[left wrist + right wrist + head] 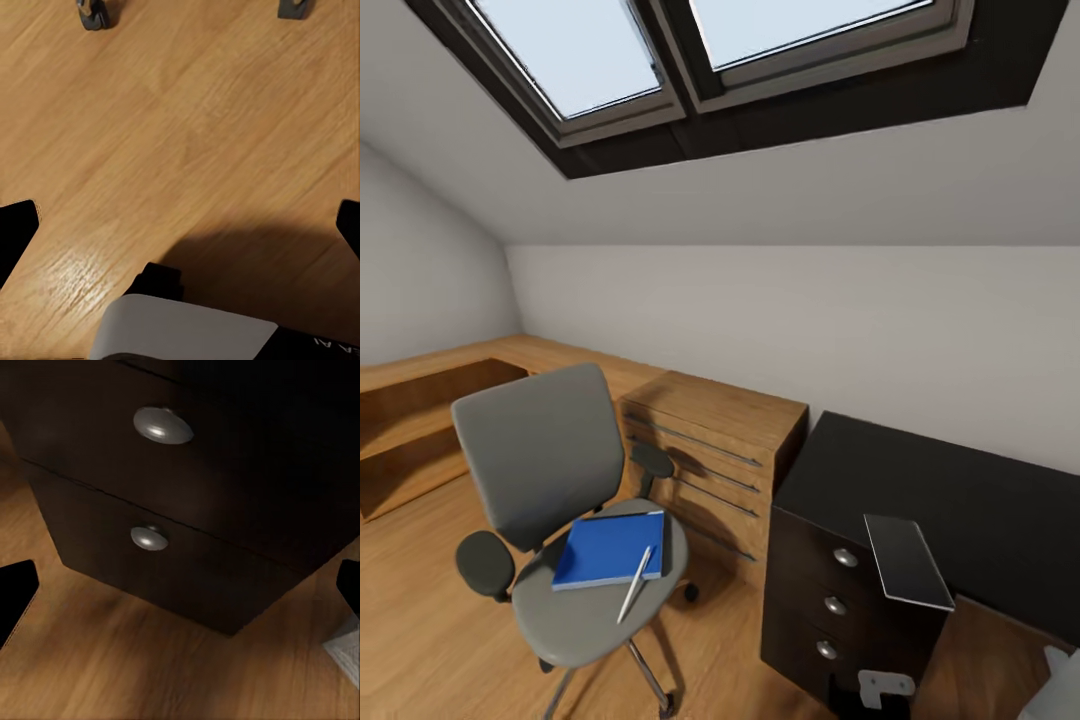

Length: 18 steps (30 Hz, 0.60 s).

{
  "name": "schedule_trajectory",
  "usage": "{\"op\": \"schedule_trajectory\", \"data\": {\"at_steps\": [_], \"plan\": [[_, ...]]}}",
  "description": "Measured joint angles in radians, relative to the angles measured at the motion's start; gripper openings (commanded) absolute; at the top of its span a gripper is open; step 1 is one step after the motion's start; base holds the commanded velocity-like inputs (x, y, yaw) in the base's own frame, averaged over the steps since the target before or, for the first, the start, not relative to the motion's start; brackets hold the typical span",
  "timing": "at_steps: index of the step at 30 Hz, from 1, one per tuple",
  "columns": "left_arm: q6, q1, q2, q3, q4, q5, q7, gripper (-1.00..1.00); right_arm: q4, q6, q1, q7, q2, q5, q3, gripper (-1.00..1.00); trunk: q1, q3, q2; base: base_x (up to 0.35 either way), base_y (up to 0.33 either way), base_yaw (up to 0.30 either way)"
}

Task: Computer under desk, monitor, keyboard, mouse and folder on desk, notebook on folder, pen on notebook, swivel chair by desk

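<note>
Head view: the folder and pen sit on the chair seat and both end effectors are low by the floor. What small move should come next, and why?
Probably roll closer to the swivel chair and raise the left end effector toward the folder. It lies flat on the seat with the pen resting partly on it, while that end effector, fingers spread, faces bare wooden floor, and the right end effector faces the desk drawers.

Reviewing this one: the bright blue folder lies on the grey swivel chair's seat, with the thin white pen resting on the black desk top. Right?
Not quite. In the head view the thin white pen lies on the grey swivel chair's seat, overlapping the bright blue folder, not on the black desk top.
</note>
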Motion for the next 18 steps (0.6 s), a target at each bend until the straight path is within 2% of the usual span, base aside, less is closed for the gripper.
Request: {"op": "schedule_trajectory", "data": {"at_steps": [9, 13, 18], "plan": [[0.0, 0.0, 0.0, 0.0, 0.0, -0.001, 0.0, 1.0, 0.0, -0.01, 0.008, 0.0, 0.009, 0.003, 0.001, 1.0, 0.0, -0.004, 0.0, 0.0, 0.0, 0.26], [0.0, 0.0, 0.001, 0.0, 0.0, 0.0, 0.0, 1.0, 0.0, -0.05, 0.017, 0.0, 0.011, 0.003, 0.002, 1.0, 0.0, -0.007, 0.0, 0.0, 0.0, 0.247], [0.0, 0.0, 0.0, 0.0, 0.0, 0.0, 0.0, 1.0, 0.0, -0.063, 0.022, 0.0, 0.012, 0.003, 0.003, 1.0, 0.0, -0.012, 0.0, 0.0, 0.0, 0.218]]}}
